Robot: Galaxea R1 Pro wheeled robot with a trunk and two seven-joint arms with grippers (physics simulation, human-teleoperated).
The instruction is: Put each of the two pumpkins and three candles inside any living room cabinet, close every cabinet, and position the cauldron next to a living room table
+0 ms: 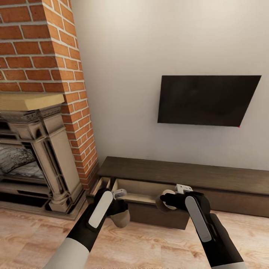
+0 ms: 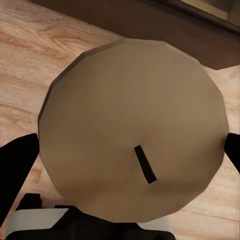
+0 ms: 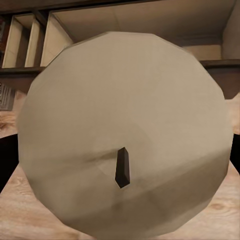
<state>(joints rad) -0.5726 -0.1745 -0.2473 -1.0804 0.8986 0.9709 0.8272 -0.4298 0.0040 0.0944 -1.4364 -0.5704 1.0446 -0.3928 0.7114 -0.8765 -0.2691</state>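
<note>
Each gripper holds one olive-tan candle. My left gripper (image 1: 118,209) is shut on a candle (image 1: 121,220) over the wooden floor, just in front of the cabinet's (image 1: 194,175) left end. The left wrist view looks onto that candle's (image 2: 130,125) flat top and its dark wick, with a black finger (image 2: 15,170) at its side. My right gripper (image 1: 167,201) is shut on the other candle (image 1: 161,204) at the front edge of the open drawer (image 1: 144,189). Beyond this candle (image 3: 125,135), the right wrist view looks into the pale drawer interior (image 3: 150,22).
A brick chimney (image 1: 48,48) and a stone fireplace (image 1: 41,149) stand at the left, close to the cabinet's end. A black TV (image 1: 207,99) hangs on the wall above the cabinet. A second narrow drawer (image 1: 102,185) is open at the far left. Wooden floor (image 1: 149,246) lies below.
</note>
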